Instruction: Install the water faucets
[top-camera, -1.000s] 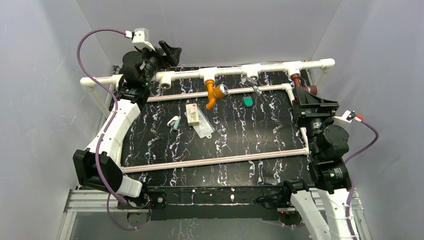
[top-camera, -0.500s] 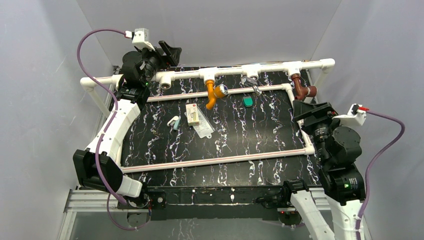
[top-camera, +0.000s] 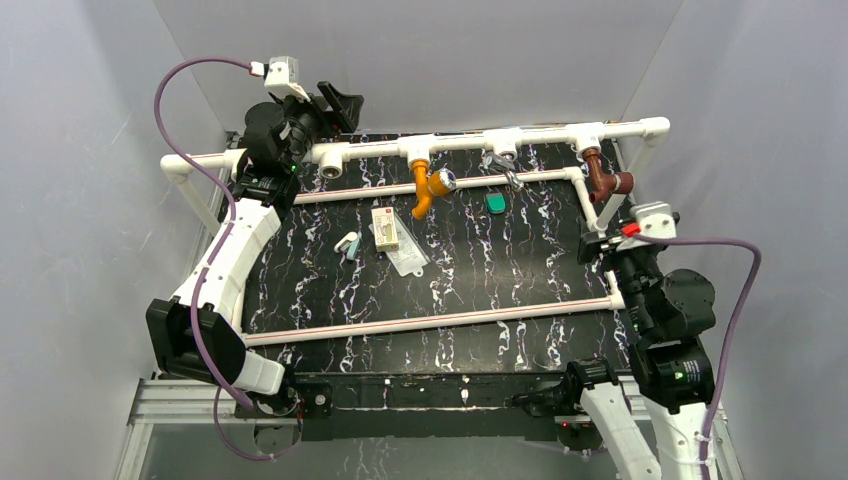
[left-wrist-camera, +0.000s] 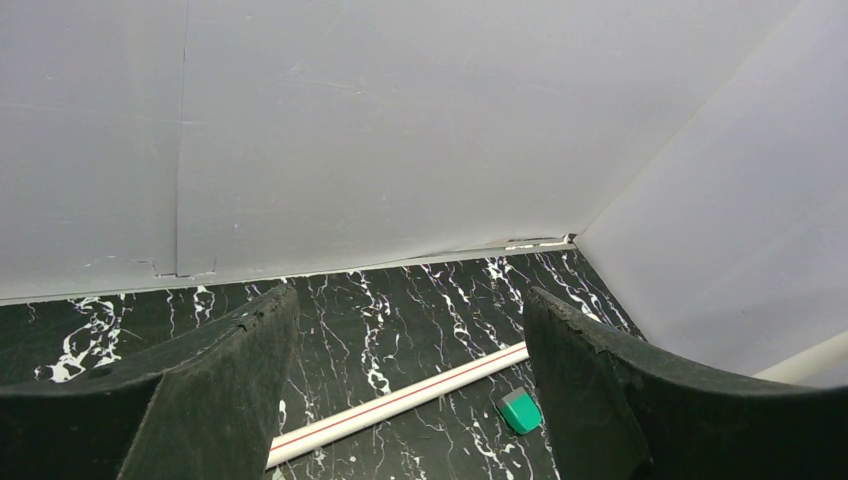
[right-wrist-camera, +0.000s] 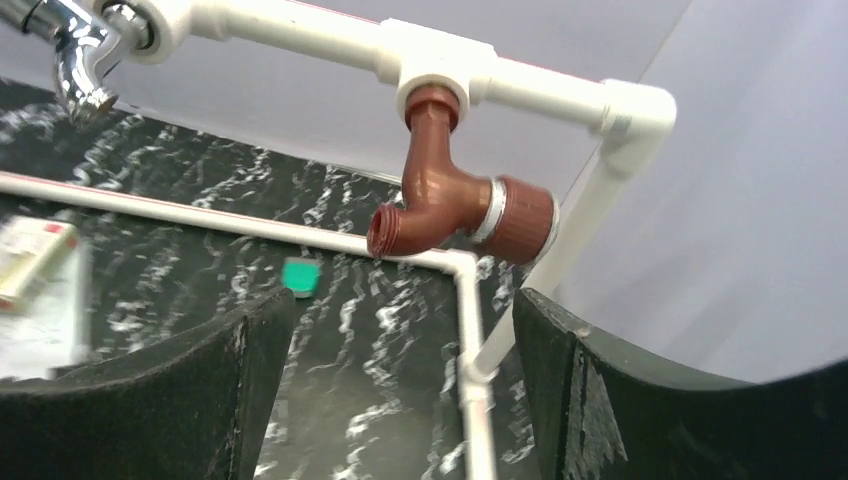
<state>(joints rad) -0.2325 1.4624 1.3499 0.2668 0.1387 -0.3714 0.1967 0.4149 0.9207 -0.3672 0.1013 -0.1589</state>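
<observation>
Black marbled tabletop (top-camera: 500, 270) inside white pipe frame (top-camera: 545, 137). Brown faucet (top-camera: 603, 178) fitted at 2 o'clock, orange faucet (top-camera: 428, 188) at 12. Right tool (right-wrist-camera: 400, 310) open, empty, near brown faucet; left tool (left-wrist-camera: 410, 300) open at 11.

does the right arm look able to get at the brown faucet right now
Probably yes: the right fingers stand open, facing the reddish-brown faucet with nothing between them; only the white pipe it hangs from is close.
</observation>
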